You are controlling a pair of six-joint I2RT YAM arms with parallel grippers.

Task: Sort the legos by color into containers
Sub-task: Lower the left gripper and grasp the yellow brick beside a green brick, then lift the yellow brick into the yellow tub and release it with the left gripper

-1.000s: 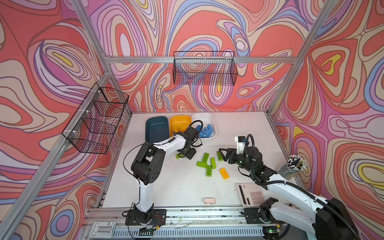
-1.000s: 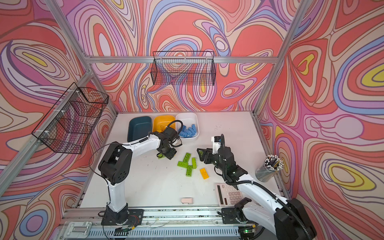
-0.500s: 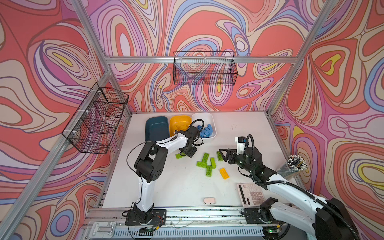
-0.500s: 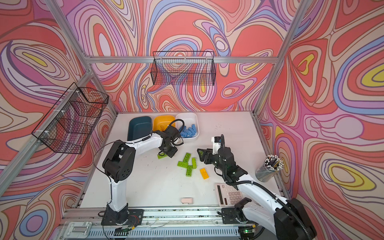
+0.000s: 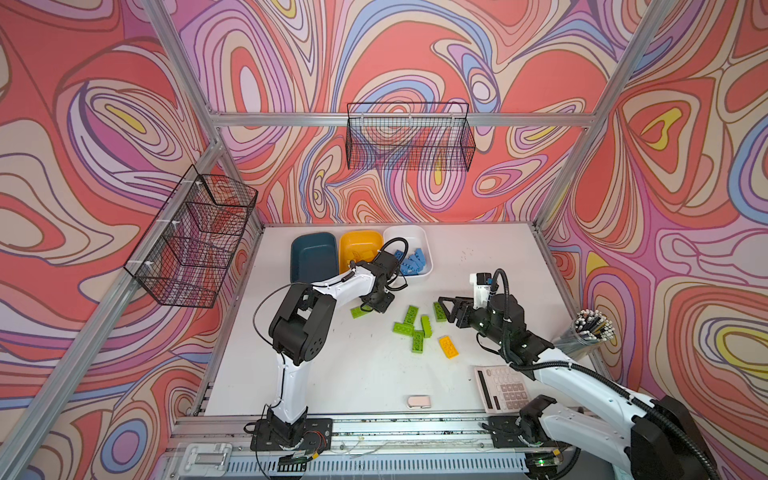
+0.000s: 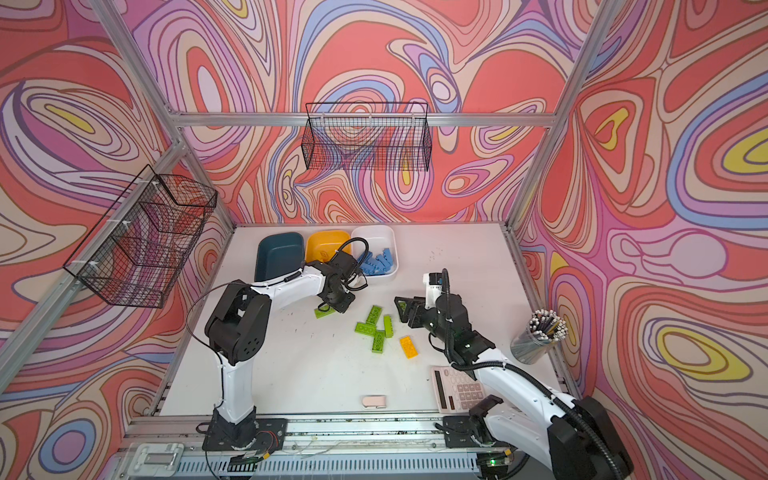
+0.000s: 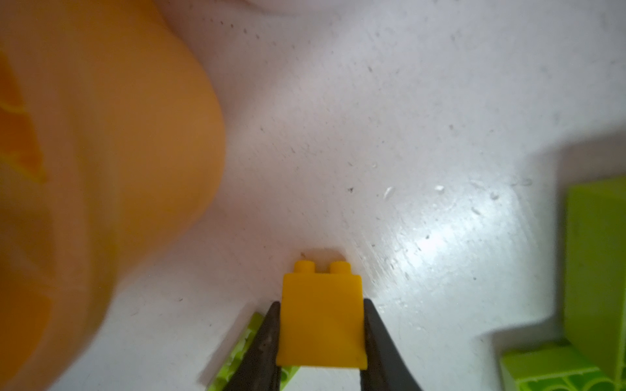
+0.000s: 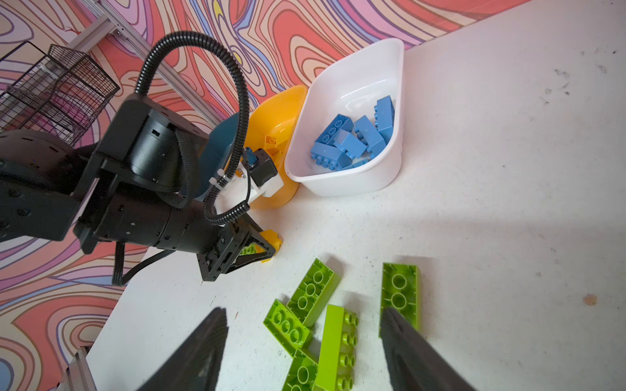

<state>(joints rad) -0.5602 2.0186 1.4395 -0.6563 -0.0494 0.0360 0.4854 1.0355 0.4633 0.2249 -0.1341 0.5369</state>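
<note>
Sitting at lower right in both top views, a calculator (image 5: 500, 388) and pen cup (image 5: 590, 332) stand well apart from the bricks. The left gripper (image 7: 321, 303) clamps a short yellow brick (image 7: 321, 328), with a lone green brick (image 7: 242, 348) just beside it. The right gripper (image 8: 303, 310), jaws spread, hovers over loose green bricks (image 8: 313, 291). The white tub (image 8: 355, 67) holds blue bricks (image 8: 352, 138); the yellow tub (image 5: 359, 241) holds yellow ones; the teal tub (image 5: 313, 257) stands beside it.

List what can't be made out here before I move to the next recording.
Yellow brick: hidden in both top views beneath the left gripper.
Yellow-orange tub contents: partly covered by the left arm's cable in both top views, blurred in the left wrist view.
Green brick beside that gripper: partly covered in both top views, cut off by the left wrist view's edge.
Calculator keys: too small in both top views.
</note>
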